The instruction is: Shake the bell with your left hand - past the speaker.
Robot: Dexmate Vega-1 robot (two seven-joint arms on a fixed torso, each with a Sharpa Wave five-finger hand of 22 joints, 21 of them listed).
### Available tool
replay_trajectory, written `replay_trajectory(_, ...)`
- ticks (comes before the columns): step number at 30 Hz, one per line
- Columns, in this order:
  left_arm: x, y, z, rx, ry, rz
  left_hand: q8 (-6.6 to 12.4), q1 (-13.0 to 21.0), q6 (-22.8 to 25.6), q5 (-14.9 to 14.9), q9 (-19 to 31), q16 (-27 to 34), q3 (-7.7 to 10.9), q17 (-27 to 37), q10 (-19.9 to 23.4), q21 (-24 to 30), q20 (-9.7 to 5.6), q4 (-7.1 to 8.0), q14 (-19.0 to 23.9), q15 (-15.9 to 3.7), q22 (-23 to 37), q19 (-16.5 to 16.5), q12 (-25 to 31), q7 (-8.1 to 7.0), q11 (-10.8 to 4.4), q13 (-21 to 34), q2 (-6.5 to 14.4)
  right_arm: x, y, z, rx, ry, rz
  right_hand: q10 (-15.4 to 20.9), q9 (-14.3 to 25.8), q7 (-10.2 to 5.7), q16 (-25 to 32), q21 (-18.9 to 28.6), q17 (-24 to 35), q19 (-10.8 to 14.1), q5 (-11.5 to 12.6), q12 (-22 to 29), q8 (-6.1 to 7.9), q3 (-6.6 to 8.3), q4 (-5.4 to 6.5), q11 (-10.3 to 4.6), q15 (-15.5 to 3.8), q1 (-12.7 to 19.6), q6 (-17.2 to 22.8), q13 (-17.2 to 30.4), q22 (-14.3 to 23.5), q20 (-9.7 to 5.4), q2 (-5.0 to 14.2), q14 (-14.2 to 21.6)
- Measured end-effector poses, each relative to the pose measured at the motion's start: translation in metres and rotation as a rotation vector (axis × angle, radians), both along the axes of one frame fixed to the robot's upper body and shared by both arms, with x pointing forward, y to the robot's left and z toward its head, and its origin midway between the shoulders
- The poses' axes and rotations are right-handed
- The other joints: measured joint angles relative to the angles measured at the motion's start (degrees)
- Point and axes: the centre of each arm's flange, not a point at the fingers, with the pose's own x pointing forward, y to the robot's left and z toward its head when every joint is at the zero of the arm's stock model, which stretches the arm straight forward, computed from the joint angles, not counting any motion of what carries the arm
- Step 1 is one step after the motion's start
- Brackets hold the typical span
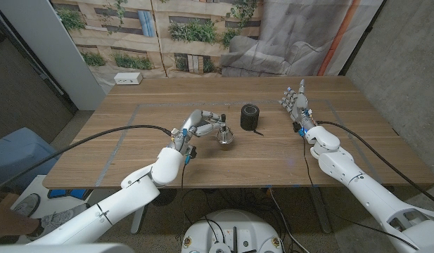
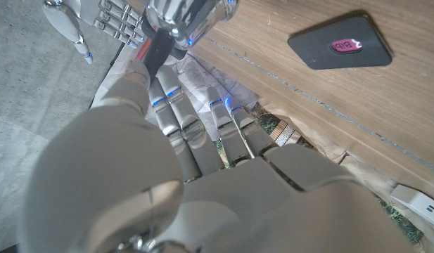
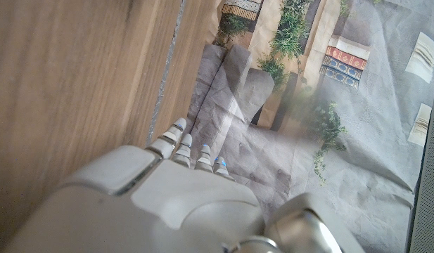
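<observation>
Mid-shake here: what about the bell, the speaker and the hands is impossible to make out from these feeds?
- Bell: its handle is partly hidden inside the left hand in the head view; in the left wrist view the bell is cut by the picture edge.
- Speaker: too small in the head view to show controls or markings.
- Right hand: its fingers are mostly hidden behind the hand's back in the right wrist view.
</observation>
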Motion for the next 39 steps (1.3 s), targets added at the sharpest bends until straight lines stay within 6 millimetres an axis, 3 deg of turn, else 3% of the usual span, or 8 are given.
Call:
replay_trajectory(5,0.009,0.004,-0.009,-0.009,0.023,0.02,-0.1,-0.06,0.0,0.0,0.0,0.0,0.0,0.0,-0.1,0.0,0.0,0.0,0.0,0.0,0.0,0.0,0.0,0.0,-0.09,0.0,0.09,0.0,0.0,0.0,0.0,0.0,0.0,0.0,0.0,0.0,0.0,0.0,0.0,0.0,0.0,0.0,0.0,0.0,0.0,0.0,0.0,0.0,0.0,0.0,0.0,0.0,0.0,0.0)
replay_trajectory(39,0.042,0.008,-0.001,-0.026,-0.085,0.048,0.16,0.13,-0.1,-0.29,0.0,0.0,-0.16,-0.01,-0.24,0.0,0.0,-0.15,0.0,0.0,0.0,0.0,0.0,0.09,0.07,0.28,0.24,0.0,0.0,0.0,0.0,-0.001,0.001,0.0,0.0,0.0,0.0,0.0,0.0,0.0,0.0,0.0,0.0,0.0,0.0,0.0,0.0,0.0,0.0,0.0,0.0,0.0,0.0,0.0)
